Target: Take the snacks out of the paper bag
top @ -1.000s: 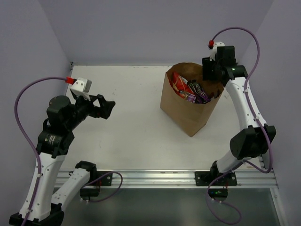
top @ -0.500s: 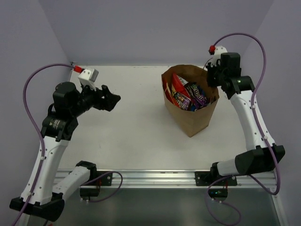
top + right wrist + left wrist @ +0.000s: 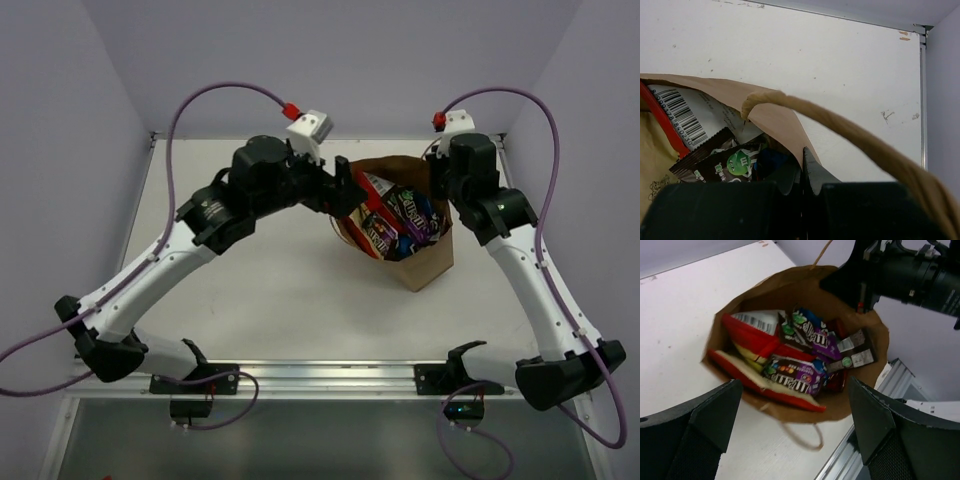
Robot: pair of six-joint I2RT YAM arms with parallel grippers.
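Note:
The brown paper bag [image 3: 420, 262] stands right of the table's middle, mouth open and tilted. Inside lie the snacks: a red chip bag [image 3: 379, 188] [image 3: 754, 341], purple candy packets [image 3: 414, 214] [image 3: 796, 376] and a brown candy packet [image 3: 724, 165]. My left gripper [image 3: 348, 194] [image 3: 790, 440] hovers open at the bag's left rim, above the mouth and the near handle [image 3: 801, 438], with nothing between its fingers [image 3: 692, 432]. My right gripper [image 3: 441, 186] [image 3: 802, 162] is shut on the bag's far right rim [image 3: 782, 125], just under the twisted handle [image 3: 850, 135].
The white table [image 3: 260, 285] stretches left of and in front of the bag. A metal rail [image 3: 320, 374] runs along the near edge. Lilac walls close in the back and both sides. Both arms crowd the bag's mouth.
The left arm swung from the table's left side over to the bag's mouth. The right gripper shut on the rim and the bag tipped and shifted slightly.

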